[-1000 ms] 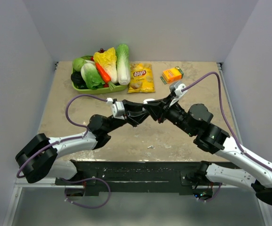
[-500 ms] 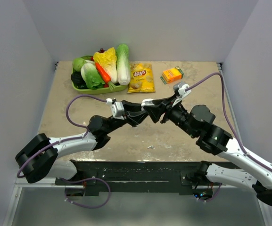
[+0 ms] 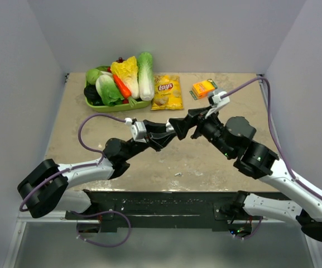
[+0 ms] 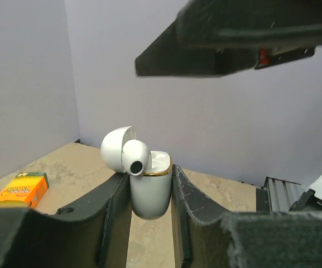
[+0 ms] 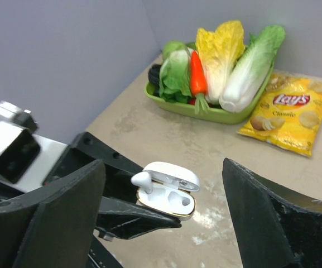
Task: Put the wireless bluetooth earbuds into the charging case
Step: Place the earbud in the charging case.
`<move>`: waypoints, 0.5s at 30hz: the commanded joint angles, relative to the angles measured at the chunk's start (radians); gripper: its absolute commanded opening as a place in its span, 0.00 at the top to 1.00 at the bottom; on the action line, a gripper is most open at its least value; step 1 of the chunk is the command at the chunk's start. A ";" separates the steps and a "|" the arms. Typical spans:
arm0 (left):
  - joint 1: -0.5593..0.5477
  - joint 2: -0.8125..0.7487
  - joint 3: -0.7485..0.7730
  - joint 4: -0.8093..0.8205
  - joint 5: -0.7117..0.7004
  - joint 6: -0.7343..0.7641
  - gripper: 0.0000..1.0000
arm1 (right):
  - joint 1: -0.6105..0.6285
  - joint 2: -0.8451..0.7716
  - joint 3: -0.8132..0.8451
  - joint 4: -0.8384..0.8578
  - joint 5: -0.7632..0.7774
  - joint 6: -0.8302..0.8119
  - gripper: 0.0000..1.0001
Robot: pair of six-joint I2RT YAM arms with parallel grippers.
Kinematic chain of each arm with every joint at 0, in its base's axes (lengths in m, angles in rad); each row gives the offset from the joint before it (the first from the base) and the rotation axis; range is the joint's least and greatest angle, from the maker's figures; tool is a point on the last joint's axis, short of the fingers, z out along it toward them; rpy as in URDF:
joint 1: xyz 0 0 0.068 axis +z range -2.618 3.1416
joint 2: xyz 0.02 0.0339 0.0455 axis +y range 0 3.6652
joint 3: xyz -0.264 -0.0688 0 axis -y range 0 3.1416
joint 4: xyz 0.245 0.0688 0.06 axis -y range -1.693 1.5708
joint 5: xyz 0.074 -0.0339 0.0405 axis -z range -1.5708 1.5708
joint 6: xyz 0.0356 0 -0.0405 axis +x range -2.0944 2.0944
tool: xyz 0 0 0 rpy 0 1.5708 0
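My left gripper point(image 4: 148, 173) is shut on the white charging case point(image 4: 149, 192) and holds it upright above the table with its lid point(image 4: 115, 148) flipped open. A white earbud point(image 4: 136, 157) stands in one slot with its rounded head sticking out above the gold rim. From the right wrist view the earbud point(image 5: 143, 180) sits in the case point(image 5: 169, 198), and the slot beside it is empty. My right gripper point(image 5: 163, 167) stands wide open just above the case, holding nothing. In the top view the left gripper point(image 3: 171, 130) and the right gripper point(image 3: 187, 124) meet at mid-table.
A green tray point(image 3: 128, 105) of vegetables stands at the back left. Beside it lie a yellow chips bag point(image 3: 167, 92) and an orange box point(image 3: 203, 89). A small white scrap point(image 3: 177, 175) lies on the table near the front edge.
My right gripper has opened and let go of the earbud, leaving it in the case, and has drawn back up and to the right. The left gripper still holds the case.
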 commanded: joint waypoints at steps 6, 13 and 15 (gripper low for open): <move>0.003 -0.038 0.039 0.365 -0.020 0.082 1.00 | -0.002 0.093 0.050 -0.064 0.058 0.011 0.08; 0.003 -0.041 0.030 0.359 -0.028 0.085 1.00 | 0.001 0.105 0.038 -0.056 0.058 0.022 0.07; 0.003 -0.045 0.030 0.354 -0.028 0.088 1.00 | 0.001 0.111 0.036 -0.056 0.063 0.021 0.07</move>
